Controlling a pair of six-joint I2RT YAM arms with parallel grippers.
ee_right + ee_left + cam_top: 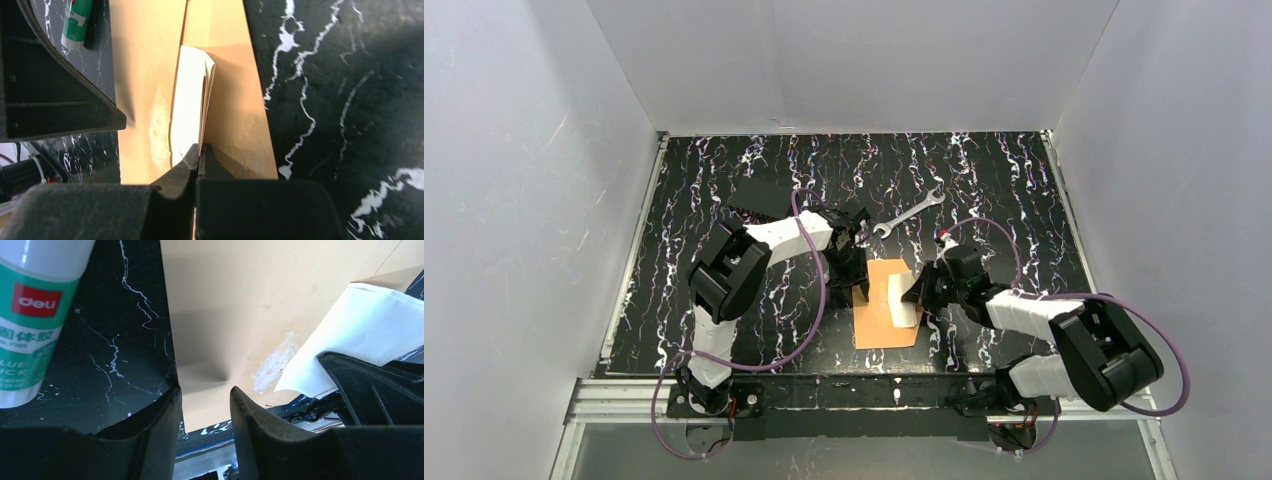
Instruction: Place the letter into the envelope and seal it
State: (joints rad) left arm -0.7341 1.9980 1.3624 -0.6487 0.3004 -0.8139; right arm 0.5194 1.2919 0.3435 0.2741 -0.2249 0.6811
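The orange-brown envelope [876, 328] lies flat on the black marbled table, front centre. The letter [904, 312] is a pale folded sheet at the envelope's right edge, over its raised flap. My right gripper [916, 292] is shut on the letter's near edge; the right wrist view shows the jaws [200, 148] pinched together on the paper, with the letter [187, 105] standing on edge against the envelope [142, 75]. My left gripper [860, 292] is open and empty at the envelope's left edge; its fingers [206, 392] stand apart over the envelope [240, 305]. The letter [370, 335] shows at right.
A green and white glue stick [30, 315] lies on the table left of the envelope, also in the right wrist view [77, 22]. A silver wrench [909, 213] lies behind the envelope. A flat black object [759, 195] sits at the back left. White walls enclose the table.
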